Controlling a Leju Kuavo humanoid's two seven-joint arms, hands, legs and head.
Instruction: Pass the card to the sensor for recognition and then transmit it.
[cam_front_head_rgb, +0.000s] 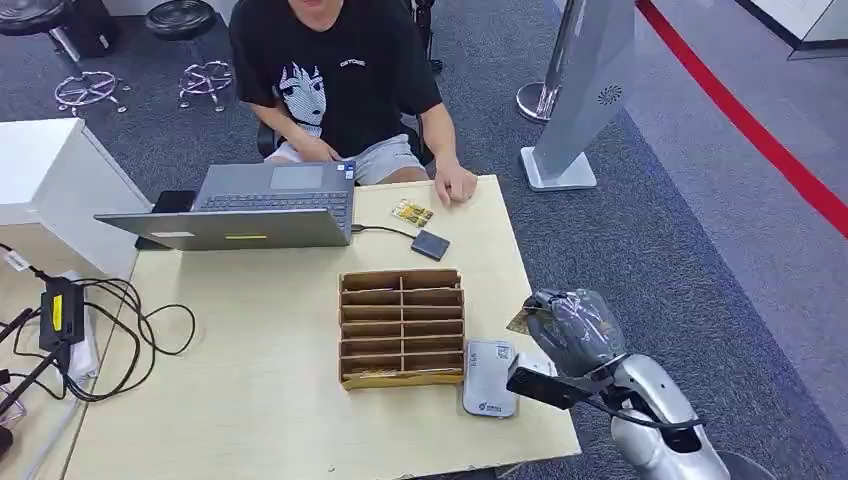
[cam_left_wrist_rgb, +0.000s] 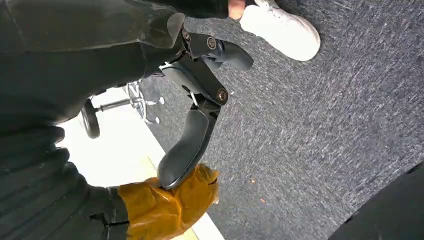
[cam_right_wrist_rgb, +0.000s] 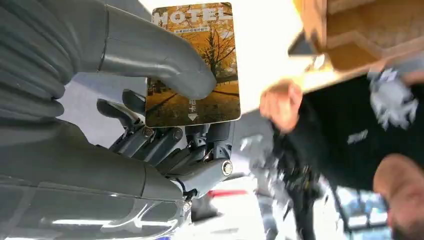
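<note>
silver right hand (cam_front_head_rgb: 572, 325) hangs just off the table's (cam_front_head_rgb: 250, 400) near right corner, gripping the hotel card (cam_right_wrist_rgb: 192, 65). up close, the thumb (cam_right_wrist_rgb: 165, 62) presses across the card's face and the darker fingers (cam_right_wrist_rgb: 165, 142) back it from behind, so most of the card sticks out past the fingertips. looks like the carry step to me: card is in hand, not yet at the reader (cam_front_head_rgb: 489, 377), which lies on the table just left of the hand, beside the cardboard sorter (cam_front_head_rgb: 402, 326). next move probably calls for swinging the card left and down over the reader. left hand (cam_left_wrist_rgb: 195, 100) hangs over the carpet, fingers apart, holding nothing. farther back, a person's hand (cam_front_head_rgb: 455, 185) rests on the table edge by the laptop (cam_front_head_rgb: 240, 210).
</note>
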